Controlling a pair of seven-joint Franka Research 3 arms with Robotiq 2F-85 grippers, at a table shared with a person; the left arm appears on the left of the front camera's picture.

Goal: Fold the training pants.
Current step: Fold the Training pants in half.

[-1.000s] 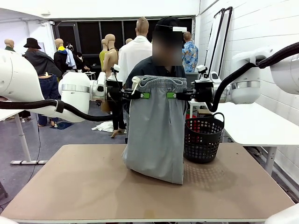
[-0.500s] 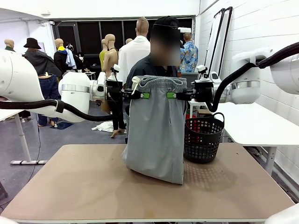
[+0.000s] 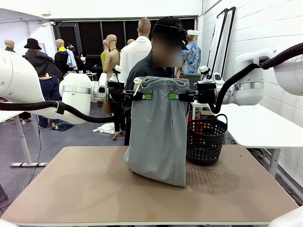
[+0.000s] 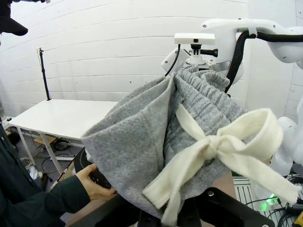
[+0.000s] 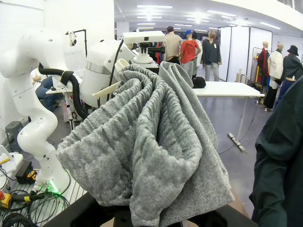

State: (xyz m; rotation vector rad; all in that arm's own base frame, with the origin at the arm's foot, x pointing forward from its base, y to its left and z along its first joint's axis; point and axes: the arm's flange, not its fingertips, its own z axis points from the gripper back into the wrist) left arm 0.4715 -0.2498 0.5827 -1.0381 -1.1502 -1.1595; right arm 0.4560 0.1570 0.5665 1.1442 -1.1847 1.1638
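The pants (image 3: 158, 132) are held up above the middle of the counter (image 3: 85, 189), hanging from the waistband with the lower end resting on the counter top. The left hand (image 3: 146, 96) is clamped shut on the left end of the waistband, the right hand (image 3: 174, 96) on the right end. A white drawstring (image 4: 222, 146) is tied at the left hand. A black basket (image 3: 206, 139) stands just right of the pants. A person (image 3: 142, 71) stands at the far side.
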